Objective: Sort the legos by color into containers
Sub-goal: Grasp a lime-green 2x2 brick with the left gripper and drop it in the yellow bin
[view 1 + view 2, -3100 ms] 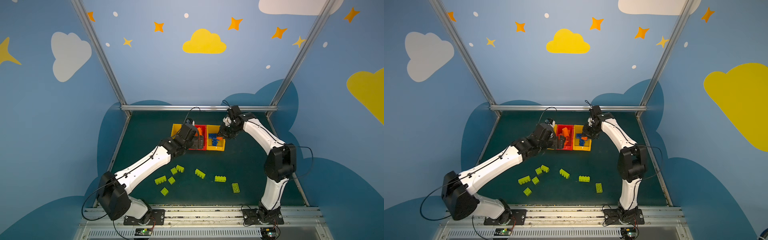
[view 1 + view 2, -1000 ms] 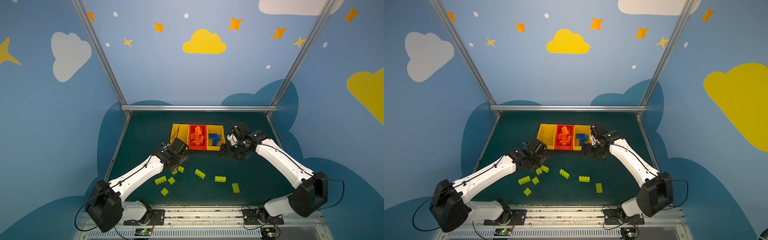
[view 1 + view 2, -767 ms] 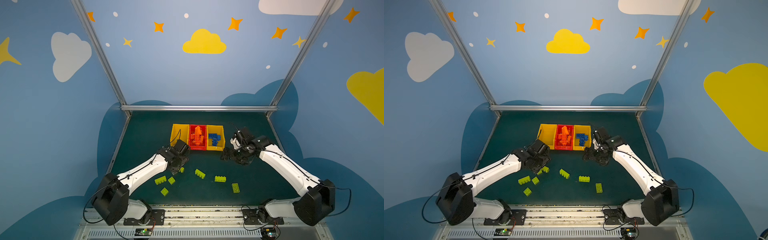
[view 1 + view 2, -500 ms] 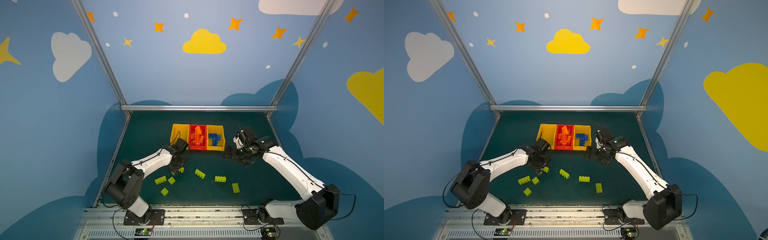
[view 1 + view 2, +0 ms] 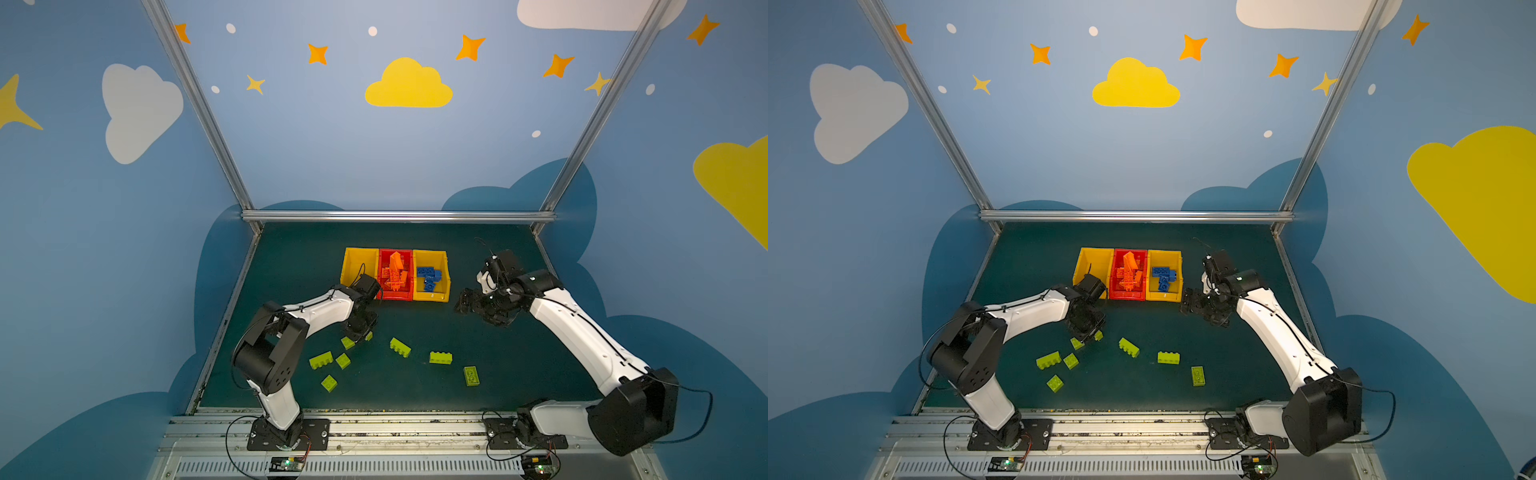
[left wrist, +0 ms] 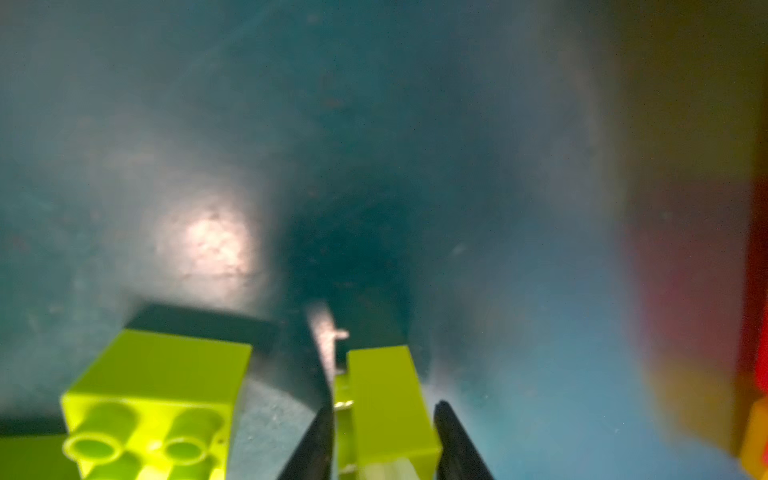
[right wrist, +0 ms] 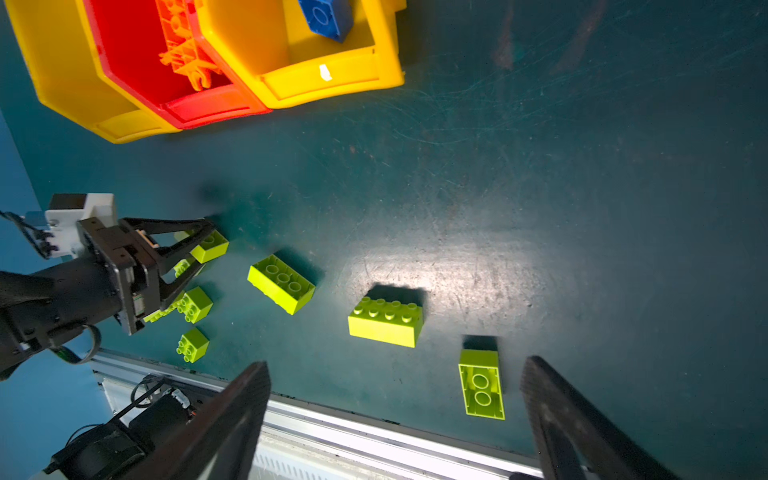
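In a top view the left gripper (image 5: 360,331) is low at the dark green mat (image 5: 415,399), on the near side of the left yellow bin (image 5: 352,262), with its tips at a small lime brick (image 5: 368,336). The grip is too small to read here. The bins stand in a touching row at mid table: left yellow bin, red bin (image 5: 395,296) with orange bricks (image 5: 394,272), and right yellow bin (image 5: 432,297) with blue bricks (image 5: 429,276). Seven loose lime bricks (image 5: 440,358) lie scattered nearer, apart from the bins. The right gripper (image 5: 467,302) hangs just right of the right yellow bin. Both top views show the same layout: left gripper (image 5: 1088,330) at the small lime brick (image 5: 1098,335), right gripper (image 5: 1194,307) beside the right yellow bin (image 5: 1165,297). In the left wrist view two dark fingers (image 6: 316,440) press the small lime brick (image 6: 386,399) from both sides — pinched. A neighbour lime brick (image 6: 153,395) sits just beside it, studs toward the camera, and the rest is mostly mat, with a red and yellow blur at the right edge. In the right wrist view the right gripper (image 7: 395,362) is spread wide over the mat. An oblong lime brick (image 7: 481,382) on the mat shows between its fingers, touching neither — and the left gripper (image 7: 203,248) is seen clamped on the small lime brick (image 7: 214,245).
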